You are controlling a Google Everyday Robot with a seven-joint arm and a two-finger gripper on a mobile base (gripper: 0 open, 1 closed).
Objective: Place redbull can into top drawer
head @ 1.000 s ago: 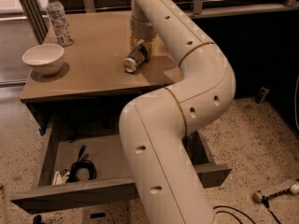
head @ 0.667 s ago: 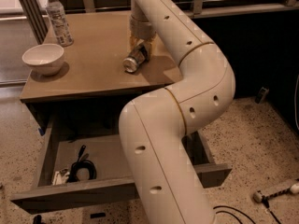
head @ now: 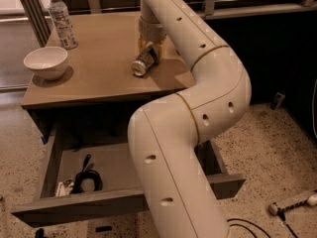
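Silver and dark blue on the table [head: 99, 78]: redbull can [head: 142, 63] lying on its side toward the front right of the top, one shiny end facing the camera and slightly left, the other end pointing back under the gripper [head: 150, 46]. Gripper down at the can's far end, clamped on the can. Can up on the table surface, outside the drawer.

Thick cream arm [head: 198, 118] coming in from the bottom edge, rising, bending at a big elbow on the right and reaching back over the table to the can.

Below the table top, top drawer [head: 74, 209] pulled well out: grey, wide and shallow, its middle covered by the arm. Inside on the left, a coiled black cable [head: 88, 178]; just beside it, in the front left corner, a small pale item [head: 63, 187] too unclear to name.

On the table's left side, a white bowl [head: 45, 62] upright near the front edge; behind it, at the back left corner, a clear water bottle [head: 62, 20] standing, white cap and label. Bowl and bottle well apart from the can.

Speckled floor [head: 277, 148] all around; at lower right on it, a white bar-shaped object [head: 293, 203] with a dark cable.
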